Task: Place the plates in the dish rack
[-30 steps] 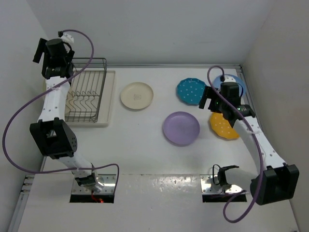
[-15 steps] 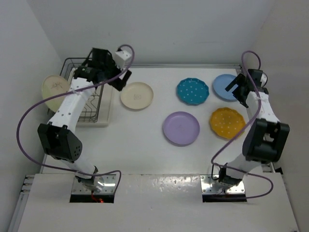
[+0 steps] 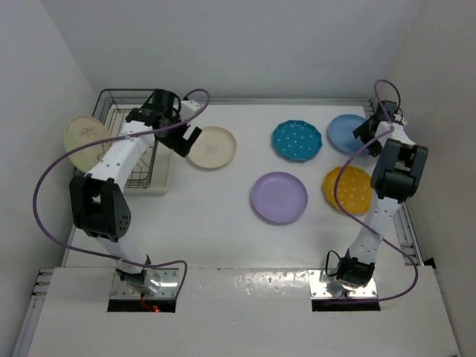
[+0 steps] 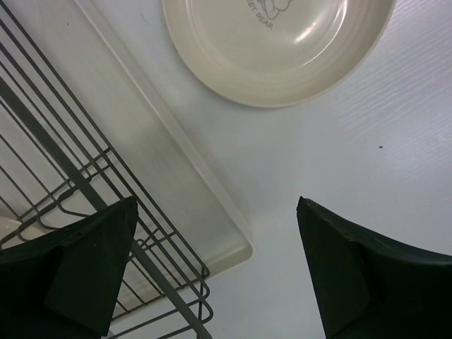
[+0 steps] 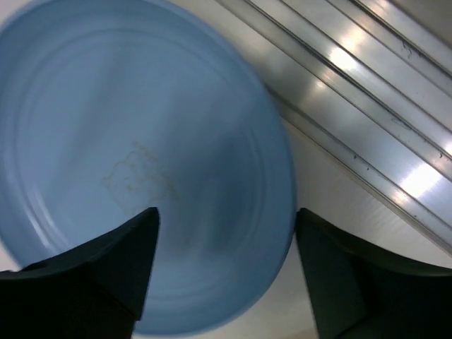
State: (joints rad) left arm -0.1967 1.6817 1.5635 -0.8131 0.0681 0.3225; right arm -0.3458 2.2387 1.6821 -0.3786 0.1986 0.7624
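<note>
Left wrist: left claw apart, cream plate ahead; right claw apart over blue plate.

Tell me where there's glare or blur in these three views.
Right wrist: the light blue plate looks smeared and soft, with bright glare on the metal rail. Left wrist: sharp on the cream plate and dish rack. Top external: evenly lit, with glare on the shiny near-edge panel.

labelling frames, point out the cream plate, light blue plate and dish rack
cream plate (image 4: 282, 49): left wrist view, inner well
light blue plate (image 5: 141, 162): right wrist view, plate centre
dish rack (image 4: 152, 152): left wrist view, beige tray base
</note>
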